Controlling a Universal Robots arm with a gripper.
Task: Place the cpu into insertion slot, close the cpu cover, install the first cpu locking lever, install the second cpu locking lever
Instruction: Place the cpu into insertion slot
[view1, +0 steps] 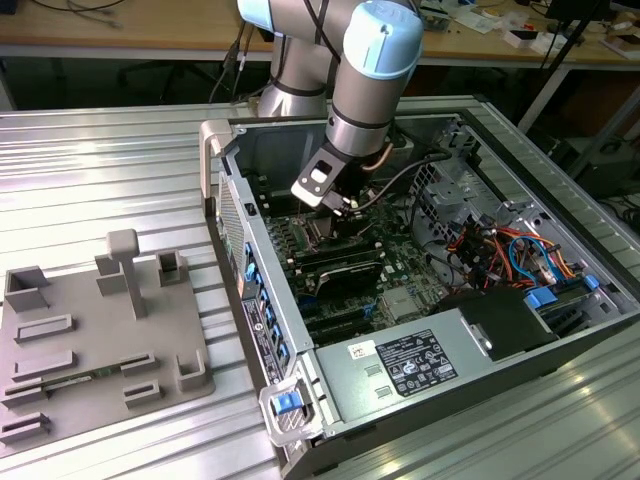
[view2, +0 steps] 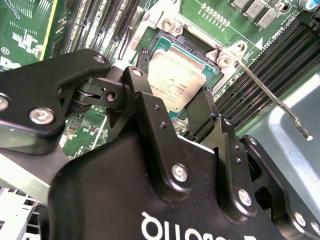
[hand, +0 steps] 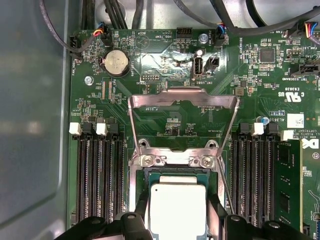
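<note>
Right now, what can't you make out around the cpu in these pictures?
One side of the cpu: first wrist view, cut off by the picture edge and the gripper.
The insertion slot contacts: both wrist views, covered by the cpu.
Exterior view: the gripper stands over the cpu, hiding it.

Bright even room light, glare whitening the cpu (hand: 178, 210) top, sheen on ribbed tabletop (view1: 100, 170), case (view1: 262, 300) interior shadowed

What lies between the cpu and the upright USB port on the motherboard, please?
In the first wrist view, the swung-open cpu cover lies between the cpu and the USB port.
</note>
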